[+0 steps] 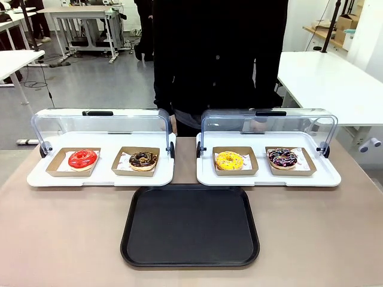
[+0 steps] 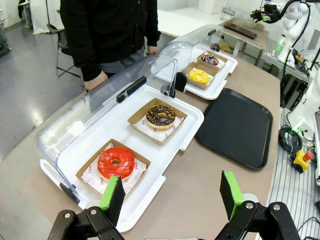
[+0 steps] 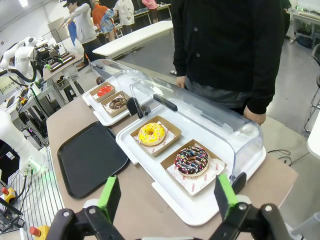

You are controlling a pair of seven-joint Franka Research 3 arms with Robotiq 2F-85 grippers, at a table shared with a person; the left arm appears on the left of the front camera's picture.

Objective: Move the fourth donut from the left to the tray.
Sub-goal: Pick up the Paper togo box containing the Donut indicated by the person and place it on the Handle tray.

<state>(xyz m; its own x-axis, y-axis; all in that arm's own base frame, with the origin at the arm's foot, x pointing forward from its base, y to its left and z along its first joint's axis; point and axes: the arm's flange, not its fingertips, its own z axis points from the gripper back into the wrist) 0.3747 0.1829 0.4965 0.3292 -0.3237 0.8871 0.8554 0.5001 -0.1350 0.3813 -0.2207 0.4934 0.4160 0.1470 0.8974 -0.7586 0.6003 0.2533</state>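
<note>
Front view: four donuts sit in a row on two white display trays (image 1: 102,177), two on each. The fourth donut (image 1: 282,158), rightmost, lies flat in its holder (image 1: 309,165); it is round, with no long axis. One black tray (image 1: 190,226) lies on the bench (image 1: 60,239) just before them, its long side running left to right.

Left wrist view: the left gripper (image 2: 171,192) hangs over the bench, jaws wide apart, holding nothing.

Right wrist view: the right gripper (image 3: 167,196) has its jaws wide and empty; the fourth donut lies just beyond them.
</note>
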